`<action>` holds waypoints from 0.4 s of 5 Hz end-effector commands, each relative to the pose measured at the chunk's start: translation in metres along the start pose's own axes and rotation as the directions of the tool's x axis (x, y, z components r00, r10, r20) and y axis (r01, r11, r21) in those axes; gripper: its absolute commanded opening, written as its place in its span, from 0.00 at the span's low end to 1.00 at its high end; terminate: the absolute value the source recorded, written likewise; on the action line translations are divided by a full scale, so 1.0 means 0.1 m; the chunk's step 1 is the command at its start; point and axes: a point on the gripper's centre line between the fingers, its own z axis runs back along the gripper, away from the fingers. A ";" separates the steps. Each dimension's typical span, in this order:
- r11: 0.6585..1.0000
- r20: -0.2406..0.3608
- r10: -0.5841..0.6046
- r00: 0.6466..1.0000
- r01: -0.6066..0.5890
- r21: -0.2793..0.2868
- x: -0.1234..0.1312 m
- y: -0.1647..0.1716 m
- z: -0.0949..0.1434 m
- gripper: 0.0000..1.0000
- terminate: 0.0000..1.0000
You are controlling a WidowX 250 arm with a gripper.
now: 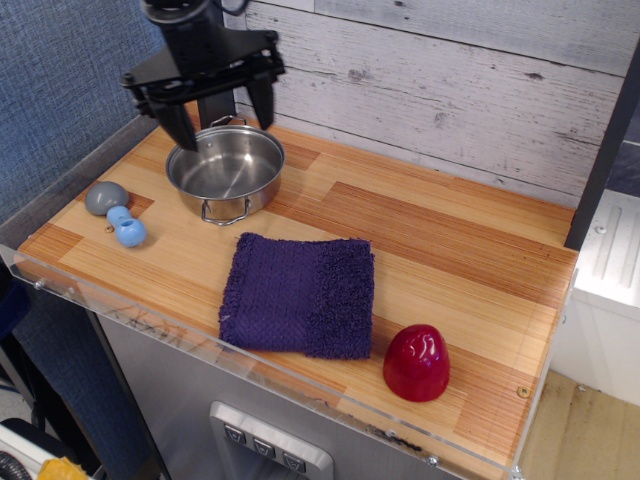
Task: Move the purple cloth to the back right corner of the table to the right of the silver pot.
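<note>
The purple cloth (pixel 300 296) lies flat and folded near the front edge of the table (pixel 440 240), at its middle. The silver pot (pixel 225 171) stands empty at the back left. My gripper (pixel 225 122) hangs in the air above the pot's far rim, its two black fingers spread wide apart and holding nothing. It is well behind and to the left of the cloth.
A red dome-shaped object (pixel 416 362) stands at the front right, right of the cloth. A grey and blue toy (pixel 116 212) lies at the left edge. A whitewashed plank wall (pixel 450 90) runs along the back. A clear acrylic rim (pixel 250 360) lines the front.
</note>
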 end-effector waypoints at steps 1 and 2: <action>0.966 0.020 -0.257 0.966 0.258 -0.010 -0.30 -0.18 0.06 1.00 0.00; 0.946 -0.026 -0.324 0.946 0.324 -0.006 -0.48 -0.14 -0.05 1.00 0.00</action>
